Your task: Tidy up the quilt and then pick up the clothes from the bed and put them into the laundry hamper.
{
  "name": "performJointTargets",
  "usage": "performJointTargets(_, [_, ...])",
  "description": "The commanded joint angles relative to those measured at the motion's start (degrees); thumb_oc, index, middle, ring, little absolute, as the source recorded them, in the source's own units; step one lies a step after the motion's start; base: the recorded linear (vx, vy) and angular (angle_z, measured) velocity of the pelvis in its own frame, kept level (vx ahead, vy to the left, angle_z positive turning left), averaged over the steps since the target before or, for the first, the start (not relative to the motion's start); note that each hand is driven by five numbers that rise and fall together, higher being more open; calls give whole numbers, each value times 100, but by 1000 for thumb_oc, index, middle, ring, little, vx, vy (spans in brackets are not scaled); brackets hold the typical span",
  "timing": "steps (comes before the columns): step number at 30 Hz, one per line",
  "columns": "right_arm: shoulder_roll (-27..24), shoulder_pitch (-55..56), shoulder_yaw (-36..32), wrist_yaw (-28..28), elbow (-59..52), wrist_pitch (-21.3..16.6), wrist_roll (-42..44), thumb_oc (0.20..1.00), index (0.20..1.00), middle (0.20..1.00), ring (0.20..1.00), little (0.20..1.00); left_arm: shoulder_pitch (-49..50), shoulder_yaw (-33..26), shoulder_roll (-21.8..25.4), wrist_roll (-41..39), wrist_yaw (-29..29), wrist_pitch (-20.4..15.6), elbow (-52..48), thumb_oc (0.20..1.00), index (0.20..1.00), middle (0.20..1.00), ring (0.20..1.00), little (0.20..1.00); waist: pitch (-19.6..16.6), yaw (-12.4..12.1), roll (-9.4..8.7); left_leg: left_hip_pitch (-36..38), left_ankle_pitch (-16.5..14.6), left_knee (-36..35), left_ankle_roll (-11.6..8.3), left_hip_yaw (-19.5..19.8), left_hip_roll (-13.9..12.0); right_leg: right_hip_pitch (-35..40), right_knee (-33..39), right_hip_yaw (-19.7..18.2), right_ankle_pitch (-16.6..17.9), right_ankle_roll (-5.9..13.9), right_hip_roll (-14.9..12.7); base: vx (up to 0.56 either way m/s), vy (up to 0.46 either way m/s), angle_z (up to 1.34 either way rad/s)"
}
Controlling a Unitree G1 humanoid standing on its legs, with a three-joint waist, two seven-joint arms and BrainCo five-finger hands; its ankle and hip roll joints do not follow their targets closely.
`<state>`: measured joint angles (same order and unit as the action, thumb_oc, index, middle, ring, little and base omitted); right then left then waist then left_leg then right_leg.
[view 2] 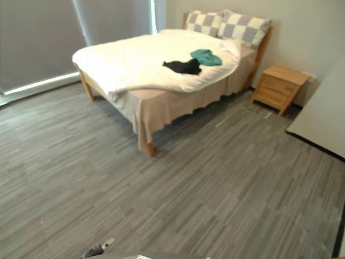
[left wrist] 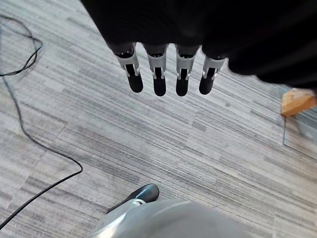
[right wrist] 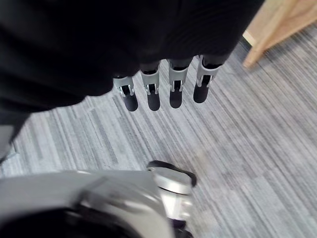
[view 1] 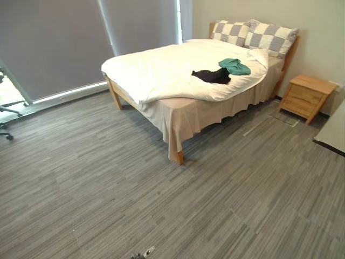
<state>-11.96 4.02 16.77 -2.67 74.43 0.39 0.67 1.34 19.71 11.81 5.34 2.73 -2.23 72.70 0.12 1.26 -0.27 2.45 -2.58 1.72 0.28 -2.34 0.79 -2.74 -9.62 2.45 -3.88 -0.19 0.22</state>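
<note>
A white quilt (view 1: 178,67) lies rumpled and askew on the wooden bed (view 1: 178,156), leaving the beige sheet bare at the near corner. A black garment (view 1: 212,76) and a teal garment (view 1: 234,66) rest on the quilt near the bed's right side, touching each other. The bed stands some way off across the floor. My left hand (left wrist: 159,74) hangs over the grey floor with fingers straight and nothing in it. My right hand (right wrist: 176,84) hangs the same way, open and holding nothing.
Two checked pillows (view 1: 253,35) lean on the headboard. A wooden nightstand (view 1: 306,97) stands right of the bed, and a white panel (view 1: 334,129) juts in at the right edge. An office chair's base (view 1: 5,129) shows far left. Striped grey floor (view 1: 161,205) lies between me and the bed.
</note>
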Motion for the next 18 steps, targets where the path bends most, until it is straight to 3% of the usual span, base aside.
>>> performJointTargets(1, [190, -732, 140, -47, 82, -131, 151, 1000, 1000, 1000, 1000, 1000, -471, 15, -170, 250, 51, -155, 305, 1000, 1000, 1000, 1000, 1000, 348, 35, -177, 652, 99, -672, -324, 33, -146, 960, 1462, -281, 389, 868, -445, 8, -4, -15])
performJointTargets(11, [112, -841, -45, -17, 92, -123, 407, 1000, 1000, 1000, 1000, 1000, -578, 137, 31, 542, 78, -152, 252, 1000, 1000, 1000, 1000, 1000, 524, 10, -174, 568, 40, -672, -237, 12, -111, 798, 1335, -368, 382, 911, -496, 51, 31, -1])
performJointTargets(13, [81, -903, -126, -13, 106, -124, 470, 1000, 1000, 1000, 1000, 1000, -639, 114, 121, 507, 73, -143, 238, 1000, 1000, 1000, 1000, 1000, 640, -12, -181, 561, -53, -635, -140, 61, -116, 451, 570, -409, 208, 947, -411, 60, 68, -6])
performJointTargets(14, [82, -938, -207, 8, 105, -125, 559, 1000, 1000, 1000, 1000, 1000, -662, 40, 165, 435, 66, -131, 236, 1000, 1000, 1000, 1000, 1000, 727, -10, -174, 560, -81, -614, -92, 63, -141, 187, 59, -386, 173, 1079, -332, -1, 35, -11])
performJointTargets(15, [82, -943, -208, 9, 106, -124, 560, 1000, 1000, 1000, 1000, 1000, -667, 39, 165, 434, 65, -130, 237, 1000, 1000, 1000, 1000, 1000, 725, -16, -179, 550, -84, -610, -91, 57, -136, 154, 11, -394, 148, 1081, -335, 17, 29, -16])
performJointTargets(17, [90, -976, -329, 4, 50, -134, 682, 1000, 1000, 1000, 1000, 1000, -671, -71, 182, 338, 92, -108, 239, 1000, 1000, 1000, 1000, 1000, 895, 24, -121, 649, -178, -612, -57, 1, -199, -481, -1092, -202, 478, 1451, -382, 70, 20, -22])
performJointTargets(18, [107, -966, -384, 15, 17, -139, 738, 1000, 1000, 1000, 1000, 1000, -680, -92, 186, 312, 92, -88, 247, 1000, 1000, 1000, 1000, 1000, 949, 52, -61, 770, -219, -636, -84, -22, -271, -725, -1479, -24, 659, 1519, -425, 221, 8, -24])
